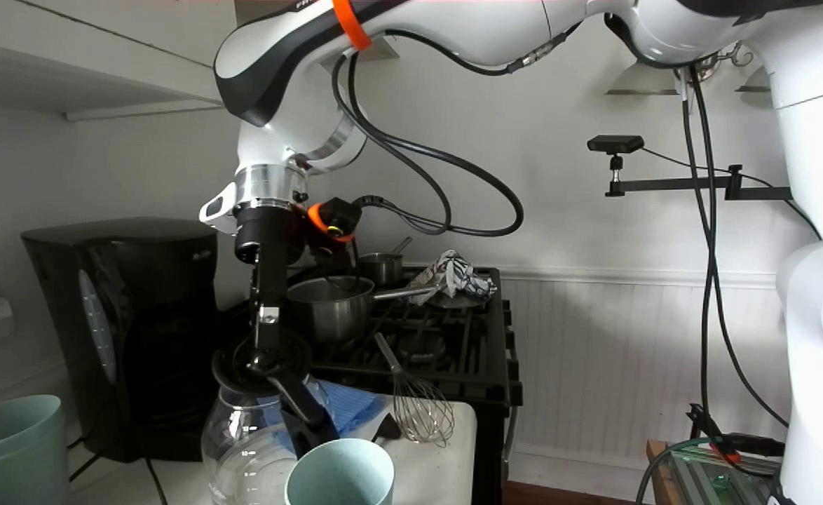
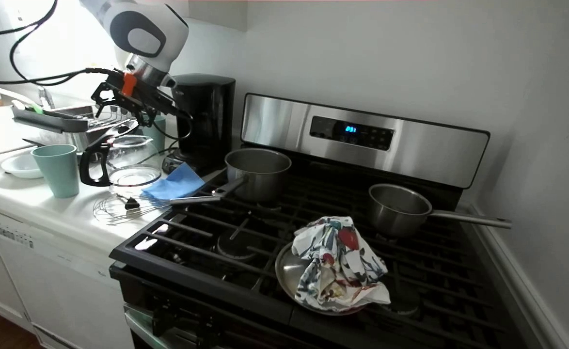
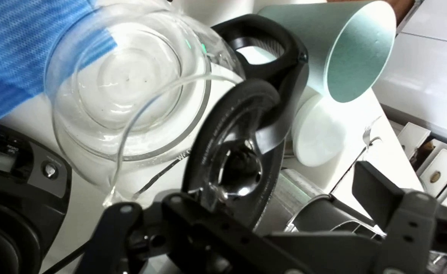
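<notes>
Clearly empty, my pincer (image 2: 123, 117) spread wide above coffee pot (image 2: 132, 160), by raised lid (image 3: 231, 148); contact unclear. Pot upright on bench (image 2: 32, 189), lid likely up because hinged at handle (image 2: 86, 162). Green cup (image 2: 59, 169) on pot's handle side, blue cloth (image 2: 175, 183) opposite.

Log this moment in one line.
jaws: open, empty | nearest: raised lid, contact unclear | glass pot: on counter | near pot: blue cloth, green cup

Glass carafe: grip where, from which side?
On the carafe, probably the black handle, pinched across its outer bar, coming level from the handle side: the loop juts from round glass with an opening behind the bar. The raised lid likely hampers coming from above; a green cup stands beside the handle.
</notes>
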Controlling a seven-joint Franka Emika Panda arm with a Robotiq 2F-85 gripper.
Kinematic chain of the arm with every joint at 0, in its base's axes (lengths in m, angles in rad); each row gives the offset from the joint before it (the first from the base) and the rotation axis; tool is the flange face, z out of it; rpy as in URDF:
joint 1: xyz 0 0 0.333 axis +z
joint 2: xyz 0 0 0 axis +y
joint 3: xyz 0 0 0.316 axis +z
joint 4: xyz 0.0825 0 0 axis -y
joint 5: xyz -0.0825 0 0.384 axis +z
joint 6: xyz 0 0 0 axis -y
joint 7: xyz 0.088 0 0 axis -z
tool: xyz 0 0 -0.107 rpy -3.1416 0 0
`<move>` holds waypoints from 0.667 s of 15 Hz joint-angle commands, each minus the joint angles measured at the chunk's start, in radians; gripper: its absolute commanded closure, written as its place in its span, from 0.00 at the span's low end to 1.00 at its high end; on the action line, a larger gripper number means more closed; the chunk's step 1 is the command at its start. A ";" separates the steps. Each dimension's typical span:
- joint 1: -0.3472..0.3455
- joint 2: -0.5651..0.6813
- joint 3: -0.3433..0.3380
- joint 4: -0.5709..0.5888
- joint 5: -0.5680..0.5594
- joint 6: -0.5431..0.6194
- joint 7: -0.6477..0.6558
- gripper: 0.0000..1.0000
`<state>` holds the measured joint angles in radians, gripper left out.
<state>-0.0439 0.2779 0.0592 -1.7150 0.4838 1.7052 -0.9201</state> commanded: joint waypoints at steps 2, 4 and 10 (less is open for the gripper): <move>-0.006 -0.084 0.005 -0.062 0.046 0.002 0.056 0.00; -0.004 -0.116 0.003 -0.077 0.038 -0.009 0.055 0.00; 0.006 -0.187 -0.004 -0.119 0.031 -0.091 0.039 0.00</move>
<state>-0.0438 0.1442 0.0590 -1.7840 0.5035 1.6448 -0.8834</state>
